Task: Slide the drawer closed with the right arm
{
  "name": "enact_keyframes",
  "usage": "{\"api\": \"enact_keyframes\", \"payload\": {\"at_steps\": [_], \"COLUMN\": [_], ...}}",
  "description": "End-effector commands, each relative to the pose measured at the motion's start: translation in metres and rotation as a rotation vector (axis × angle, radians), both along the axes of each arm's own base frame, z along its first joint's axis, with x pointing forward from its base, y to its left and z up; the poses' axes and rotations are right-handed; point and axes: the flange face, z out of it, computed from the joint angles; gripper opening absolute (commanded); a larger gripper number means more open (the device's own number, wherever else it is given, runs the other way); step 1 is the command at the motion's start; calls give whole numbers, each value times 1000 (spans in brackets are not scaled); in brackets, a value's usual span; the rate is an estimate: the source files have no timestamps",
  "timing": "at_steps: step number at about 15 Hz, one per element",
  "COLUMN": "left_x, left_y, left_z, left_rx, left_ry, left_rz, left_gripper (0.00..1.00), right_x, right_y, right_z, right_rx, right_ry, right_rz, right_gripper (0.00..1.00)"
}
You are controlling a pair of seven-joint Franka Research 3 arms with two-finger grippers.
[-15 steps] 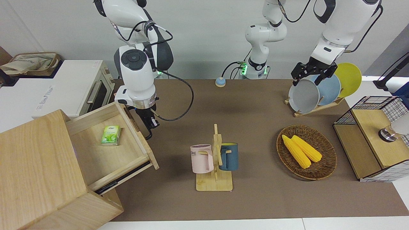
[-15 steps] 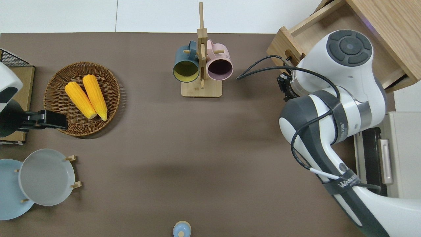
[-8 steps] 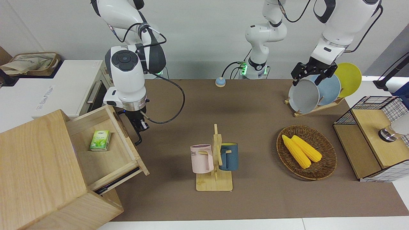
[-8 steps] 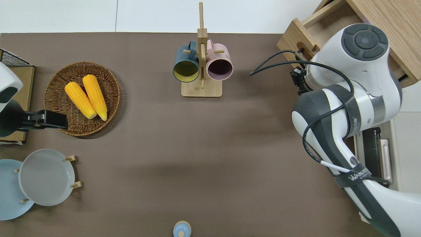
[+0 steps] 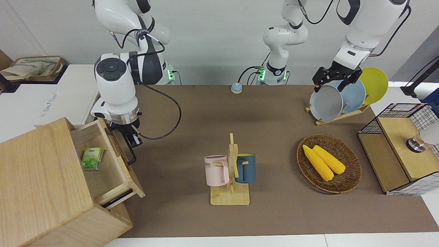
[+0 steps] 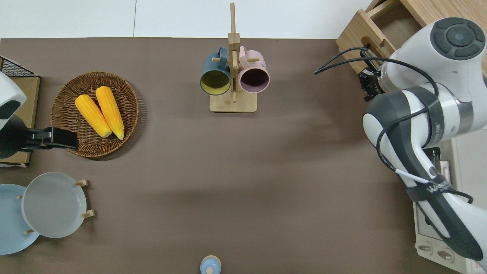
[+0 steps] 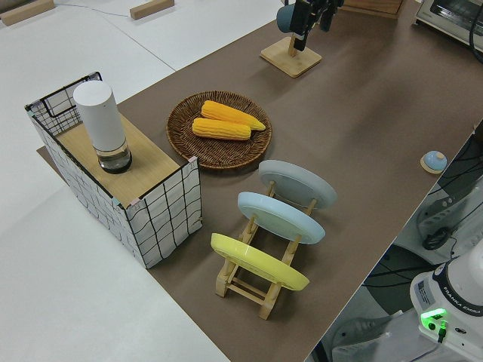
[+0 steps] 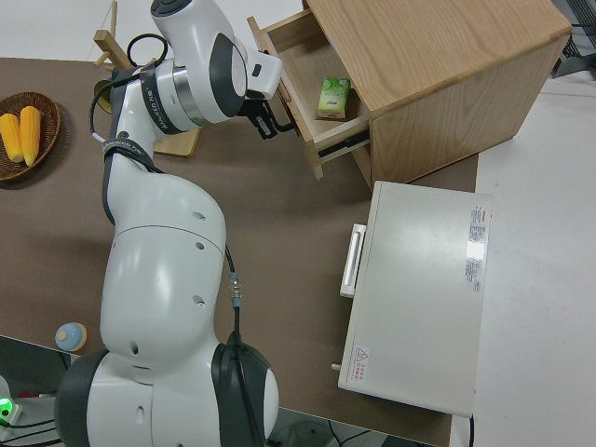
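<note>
I have the right gripper (image 5: pixel 131 145) down against the front panel of the drawer (image 5: pixel 118 161), at the black bar handle (image 5: pixel 131 155), at the right arm's end of the surface (image 5: pixel 274 212). Its fingers are clenched, but from these views I cannot tell whether they grip the handle. The drawer is still partly out of the light-wood cabinet (image 5: pixel 37 185), and a small green box (image 5: pixel 92 158) lies inside it on the drawer floor. The white toaster oven (image 8: pixel 419 298) sits just beside the cabinet, nearer to the robots.

My left arm is parked; the left gripper (image 5: pixel 334 79) is open.

Near the middle of the surface stands a wooden mug rack (image 5: pixel 231 192) with a pink mug (image 5: pixel 216 170) and a dark blue mug (image 5: pixel 246 168) hung on it. Toward the left arm's end a wicker basket (image 5: pixel 348 183) holds two corn cobs (image 5: pixel 323 162). Nearer to the robots than the basket, a plate rack (image 7: pixel 260 275) holds a grey, a blue and a yellow plate upright. A black-wire and wood box (image 7: pixel 147 204) stands at the left arm's end, with a white cylinder (image 7: pixel 102 124) on its wooden top.
</note>
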Motion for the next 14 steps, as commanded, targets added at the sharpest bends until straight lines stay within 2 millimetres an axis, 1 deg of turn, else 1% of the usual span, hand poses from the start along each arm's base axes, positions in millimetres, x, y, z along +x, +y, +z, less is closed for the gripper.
{"api": "enact_keyframes", "payload": {"at_steps": [1, 6, 8, 10, 11, 12, 14], "left_x": [-3, -3, -3, -3, -3, -3, -3], "left_y": [-1, 0, 1, 0, 1, 0, 0], "left_z": [4, 4, 4, 4, 4, 4, 4], "left_rx": [13, 13, 13, 13, 13, 13, 13], "left_ry": [-4, -4, -2, -4, -2, -4, -4], "left_rz": [-9, -8, -8, -8, -8, -9, -8], "left_gripper": [998, 998, 998, 995, 998, 995, 995], "right_x": [11, 20, 21, 24, 25, 26, 28], "right_y": [-24, -61, -73, -83, -91, -99, -108], "right_z": [1, -3, -7, -7, -11, -10, -10], "right_rx": [-6, -23, -33, -33, -37, -44, -58], "right_ry": [-29, -73, -67, -77, -76, -84, -89], "right_rz": [26, 31, 42, 48, 44, 47, 61], "right_gripper": [0, 0, 0, 0, 0, 0, 0]}}
